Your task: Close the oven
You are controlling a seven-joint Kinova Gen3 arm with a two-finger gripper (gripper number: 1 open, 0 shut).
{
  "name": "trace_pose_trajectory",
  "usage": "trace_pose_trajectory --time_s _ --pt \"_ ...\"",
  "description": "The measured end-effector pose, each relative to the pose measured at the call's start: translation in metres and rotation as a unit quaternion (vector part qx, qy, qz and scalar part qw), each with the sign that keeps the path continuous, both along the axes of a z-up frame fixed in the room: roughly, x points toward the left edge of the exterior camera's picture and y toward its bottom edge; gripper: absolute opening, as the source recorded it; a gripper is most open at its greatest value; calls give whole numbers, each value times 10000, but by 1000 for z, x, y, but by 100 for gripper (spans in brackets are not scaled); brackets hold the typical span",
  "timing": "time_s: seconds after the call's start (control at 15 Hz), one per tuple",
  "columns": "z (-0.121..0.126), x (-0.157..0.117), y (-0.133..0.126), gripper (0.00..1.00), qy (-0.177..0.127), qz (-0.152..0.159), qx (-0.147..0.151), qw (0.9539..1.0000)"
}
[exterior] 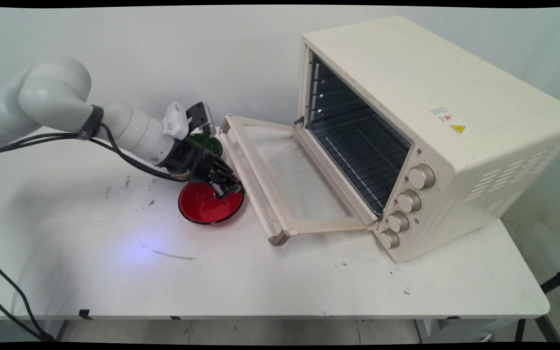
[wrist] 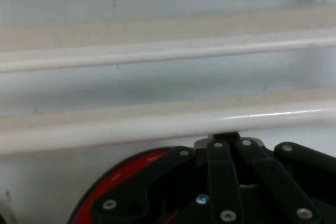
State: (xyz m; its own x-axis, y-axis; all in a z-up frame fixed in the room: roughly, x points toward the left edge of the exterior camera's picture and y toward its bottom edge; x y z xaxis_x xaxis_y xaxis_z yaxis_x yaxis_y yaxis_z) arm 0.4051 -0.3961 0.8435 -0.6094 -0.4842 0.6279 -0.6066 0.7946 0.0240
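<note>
Your oven (exterior: 435,131) fills the right of the frame, its door (exterior: 285,180) partly open at centre, handle bar (exterior: 248,184) facing left. Risk, as I judge it: the gripper (exterior: 229,184) sits just beside that bar and right over the red bowl (exterior: 209,206) at centre-left, so any sideways drift could knock either. Fingers look closed together, holding nothing. Green bowl (exterior: 207,142) sits behind the wrist.

We see arm (exterior: 129,131) reaching in from left, sloping down to right, low over table; gripper (exterior: 229,184) at its end, linkage folded inward.
</note>
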Motion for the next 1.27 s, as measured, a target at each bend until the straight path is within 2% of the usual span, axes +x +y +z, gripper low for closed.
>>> trace_pose_trajectory --time_s 0.27,0.4,0.6,0.93,1.07,1.27 --pt "3 -2 -4 0 267 110 -212 9994" --pt "10 -3 -5 0 535 146 -400 9977" --pt "25 -6 -9 0 937 215 -663 9932" --pt "54 -6 -22 0 1499 408 -1055 9822" --pt "63 -5 -25 0 1631 449 -1132 9791" --pt "70 -2 -23 0 1743 448 -1142 9770"
